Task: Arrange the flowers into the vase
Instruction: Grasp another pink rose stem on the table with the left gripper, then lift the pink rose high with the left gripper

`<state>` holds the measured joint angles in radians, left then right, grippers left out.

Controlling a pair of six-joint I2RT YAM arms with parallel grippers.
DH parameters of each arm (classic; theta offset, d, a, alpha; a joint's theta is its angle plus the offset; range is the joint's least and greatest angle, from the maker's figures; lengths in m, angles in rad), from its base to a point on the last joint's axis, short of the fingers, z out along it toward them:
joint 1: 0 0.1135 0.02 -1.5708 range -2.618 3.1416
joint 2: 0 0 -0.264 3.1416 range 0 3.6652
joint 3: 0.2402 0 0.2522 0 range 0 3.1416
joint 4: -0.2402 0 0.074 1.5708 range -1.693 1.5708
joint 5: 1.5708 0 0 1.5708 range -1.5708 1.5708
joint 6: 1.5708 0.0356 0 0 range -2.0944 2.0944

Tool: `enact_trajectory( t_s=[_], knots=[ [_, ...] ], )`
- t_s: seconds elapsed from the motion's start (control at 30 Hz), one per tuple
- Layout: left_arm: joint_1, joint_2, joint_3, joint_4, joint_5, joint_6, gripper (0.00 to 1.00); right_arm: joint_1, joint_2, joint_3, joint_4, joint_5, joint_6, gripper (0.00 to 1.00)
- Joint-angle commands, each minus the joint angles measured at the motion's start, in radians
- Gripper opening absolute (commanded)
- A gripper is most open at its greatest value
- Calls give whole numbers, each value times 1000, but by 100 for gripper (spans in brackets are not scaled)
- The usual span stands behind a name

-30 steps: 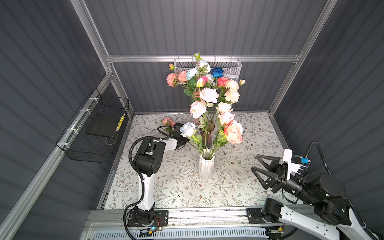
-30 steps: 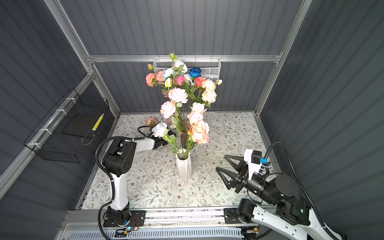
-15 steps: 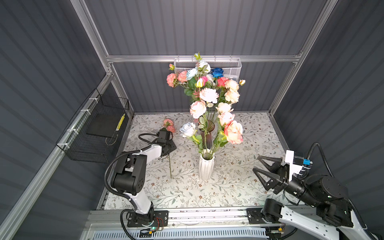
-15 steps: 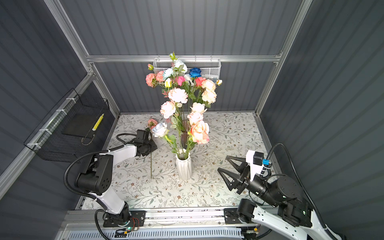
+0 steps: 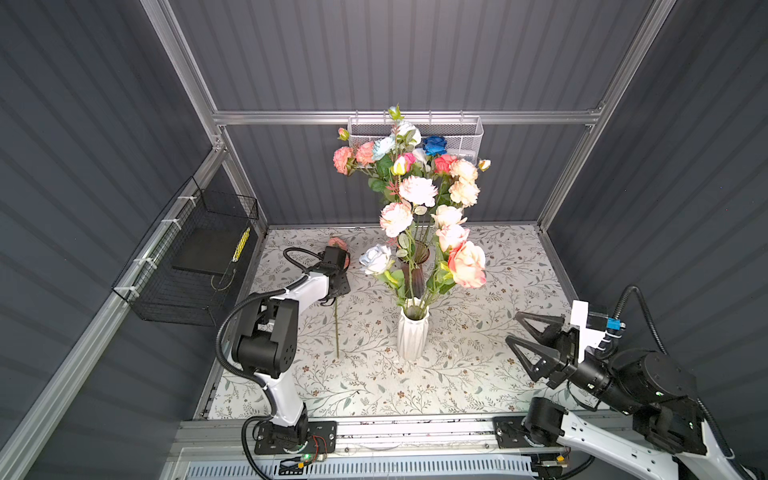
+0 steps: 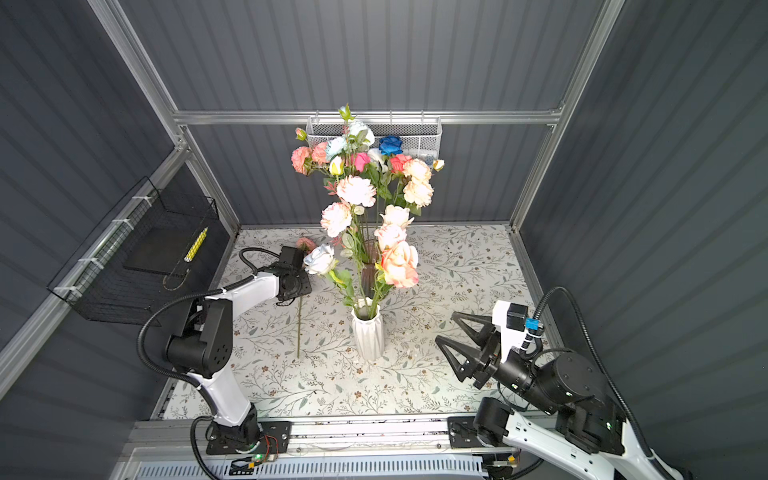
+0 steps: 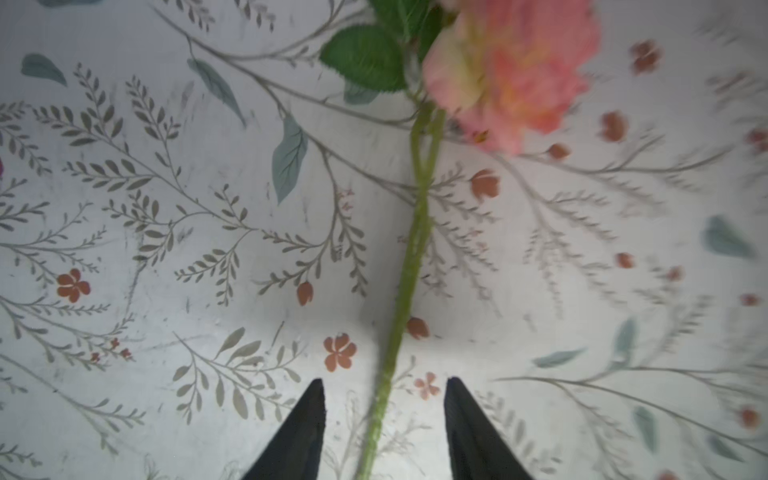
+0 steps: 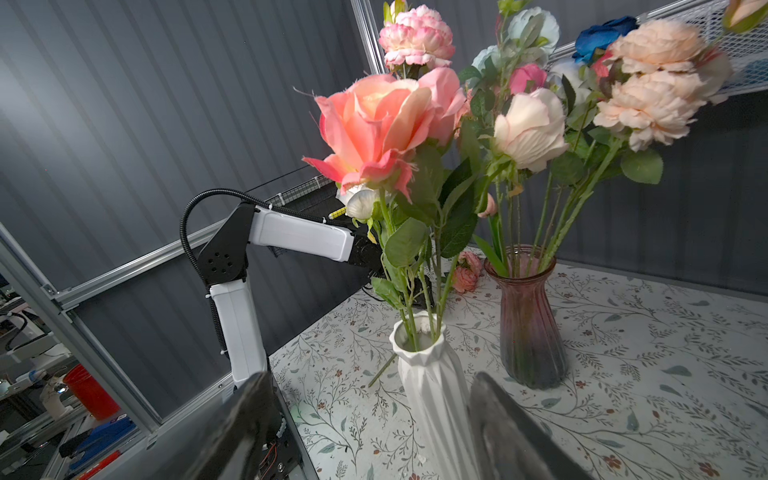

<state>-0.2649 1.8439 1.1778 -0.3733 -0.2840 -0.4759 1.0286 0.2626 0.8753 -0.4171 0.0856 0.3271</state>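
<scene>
Lying flat on the floral-print counter [image 5: 478,374], left of the white vase [image 5: 412,336], one pink flower [image 7: 417,216] runs its thin green stem between the black tips of the left pincer [image 7: 385,379], which stand narrowly apart and clear of it. The other flowers [image 5: 417,191], in pink, peach, cream, pale blue and one deep blue, stand in the ribbed white vase and a fluted purple glass vase [image 8: 528,324]. In both top views the left arm [image 5: 307,289] covers part of the stem. The bloom is blurred in the left wrist view. The right pincer [image 5: 512,326] gapes wide, empty.
</scene>
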Motion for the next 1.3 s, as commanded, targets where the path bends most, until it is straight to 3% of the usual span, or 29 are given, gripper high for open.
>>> enact_trajectory(
  t_s=[0.0, 0.13, 0.3, 0.57, 0.77, 0.87, 1.0, 1.27],
  knots=[
    [1, 36, 57, -27, -83, 49, 45, 2, -6, 14, 3, -12, 12, 77],
    [1, 105, 111, -43, -105, 63, 42, 2, -9, 21, -6, -12, 13, 76],
    [1, 166, 156, -65, -85, 64, 29, 2, -10, 20, -7, -6, 11, 76],
    [16, 231, 192, -106, -58, 32, 29, 1, 7, 28, -6, -14, 6, 76],
    [19, 177, 157, -72, -38, 25, 8, 2, -1, 29, -8, -8, 6, 76],
    [23, 125, 135, -62, -23, 19, 0, 1, -5, 27, -6, -1, 7, 77],
    [23, -4, 82, -36, 5, 1, 0, 2, -10, 25, -9, 8, 9, 77],
    [-9, -478, -115, 5, 78, -78, 0, 2, -37, 34, -10, 48, -2, 78]
  ],
)
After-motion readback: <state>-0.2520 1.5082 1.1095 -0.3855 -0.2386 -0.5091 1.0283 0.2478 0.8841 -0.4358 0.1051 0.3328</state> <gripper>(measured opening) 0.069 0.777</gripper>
